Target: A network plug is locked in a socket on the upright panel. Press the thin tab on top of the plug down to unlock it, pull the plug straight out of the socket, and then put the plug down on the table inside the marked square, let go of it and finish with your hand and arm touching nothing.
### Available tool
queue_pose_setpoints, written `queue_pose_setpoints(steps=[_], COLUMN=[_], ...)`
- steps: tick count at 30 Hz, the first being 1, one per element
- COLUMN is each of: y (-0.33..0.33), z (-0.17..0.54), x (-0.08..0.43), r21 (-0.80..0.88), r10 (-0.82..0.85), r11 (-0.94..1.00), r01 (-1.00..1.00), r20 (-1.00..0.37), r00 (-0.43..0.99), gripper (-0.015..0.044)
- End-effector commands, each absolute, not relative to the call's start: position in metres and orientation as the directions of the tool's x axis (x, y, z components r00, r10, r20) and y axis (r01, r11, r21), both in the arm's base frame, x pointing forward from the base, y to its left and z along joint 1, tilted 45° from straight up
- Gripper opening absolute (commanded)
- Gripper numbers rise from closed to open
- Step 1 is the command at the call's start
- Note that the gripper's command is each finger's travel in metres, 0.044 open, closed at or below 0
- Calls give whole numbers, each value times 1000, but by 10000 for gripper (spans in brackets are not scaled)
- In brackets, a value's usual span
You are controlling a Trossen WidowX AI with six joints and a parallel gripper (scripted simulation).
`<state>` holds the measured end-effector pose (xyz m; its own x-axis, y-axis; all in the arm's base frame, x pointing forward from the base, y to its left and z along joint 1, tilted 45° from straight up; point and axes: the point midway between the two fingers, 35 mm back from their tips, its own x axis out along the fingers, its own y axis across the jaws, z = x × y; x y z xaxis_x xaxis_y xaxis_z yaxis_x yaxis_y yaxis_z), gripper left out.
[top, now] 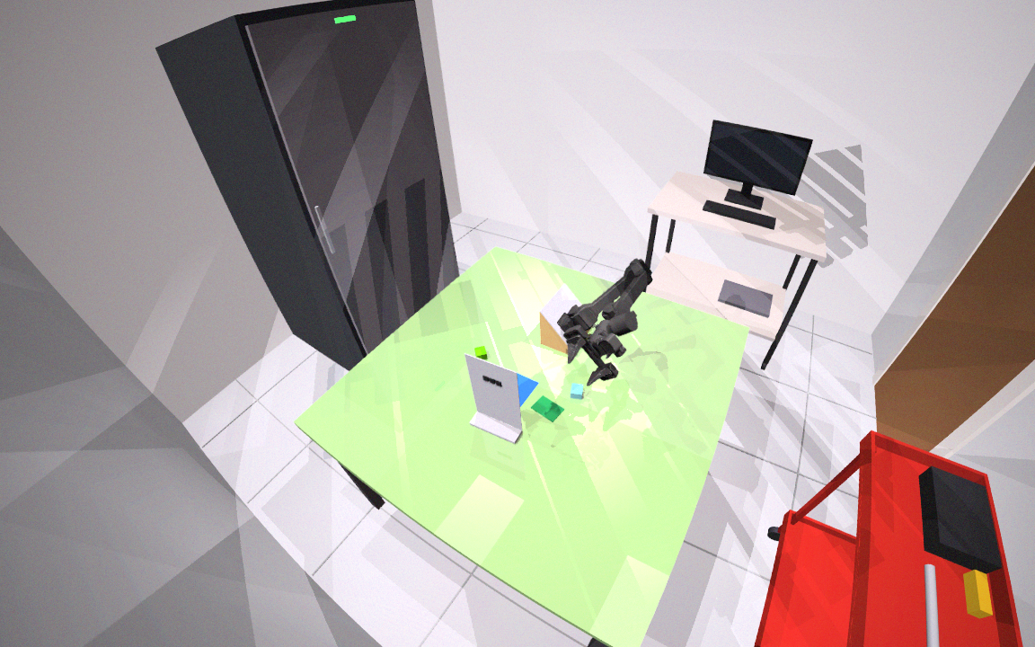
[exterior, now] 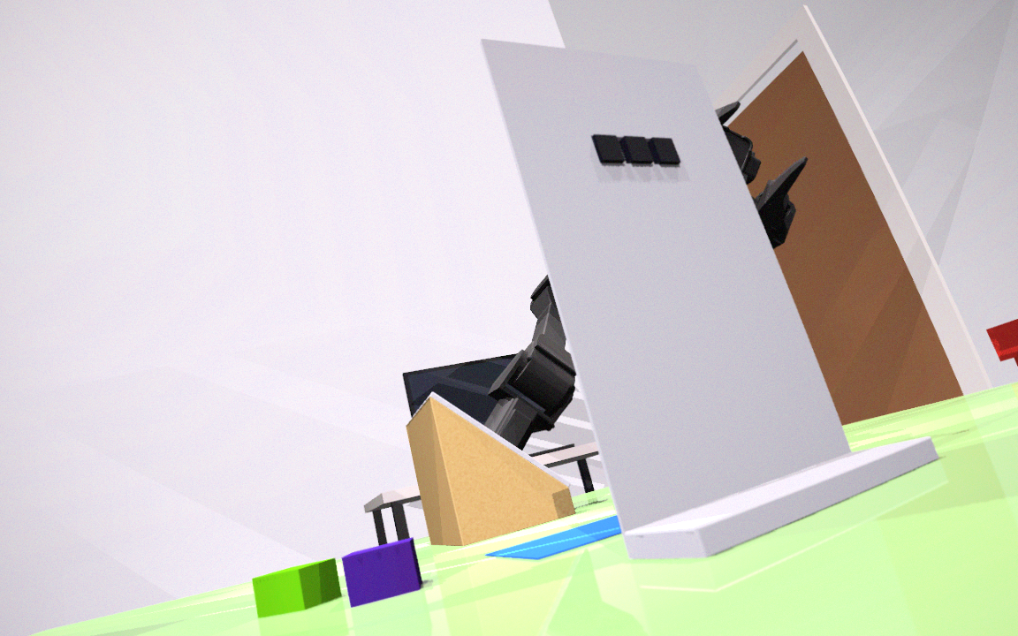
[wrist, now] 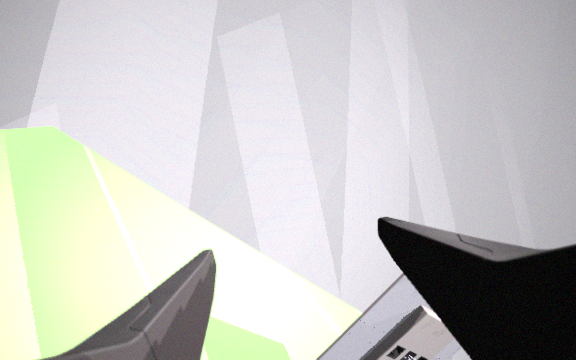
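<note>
The upright grey panel [top: 493,410] [exterior: 679,316] shows its back in the top and exterior views; its edge [wrist: 373,320] shows at the lower right of the wrist view. There a pale socket block [wrist: 420,330] with dark holes is cut off by the frame and partly covered by a finger. I cannot make out the plug or its tab. My gripper [top: 579,373] [exterior: 772,130] [wrist: 298,241] is open and empty, raised above the table on the panel's far side. A flat blue patch [top: 527,388] [exterior: 564,541] and a flat dark green patch [top: 547,408] lie near the panel; which is the marked square is unclear.
An orange-sided wedge [top: 551,334] [exterior: 489,490] stands beside the arm. A light blue cube [top: 577,391] lies below the gripper. A bright green block [top: 481,351] [exterior: 295,587] and a purple block [exterior: 382,572] are left of the panel.
</note>
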<state>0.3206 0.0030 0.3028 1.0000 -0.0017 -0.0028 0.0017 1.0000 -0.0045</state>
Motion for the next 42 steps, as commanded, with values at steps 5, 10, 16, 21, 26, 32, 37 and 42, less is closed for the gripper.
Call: queue_pose_setpoints(steps=[5, 10, 16, 21, 26, 32, 37, 42], y=[-3, -13, -26, -37, -49, -62, -72, -82], z=[289, 269, 243, 222, 200, 174, 154, 134], x=[332, 346, 358, 365, 368, 368, 365, 359], r21=[-55, -126, -210, -279, -345, -422, -483, -541], r10=[-12, -26, -43, -58, -72, -89, -103, -117], r11=[998, 992, 977, 959, 937, 905, 874, 839], r01=[11, 24, 36, 44, 51, 55, 57, 56], r20=[-9, -19, -30, -39, -49, -60, -70, -79], r00=[1000, 999, 999, 998, 996, 994, 992, 990], gripper=[269, 156, 156, 156, 156, 156, 156, 156])
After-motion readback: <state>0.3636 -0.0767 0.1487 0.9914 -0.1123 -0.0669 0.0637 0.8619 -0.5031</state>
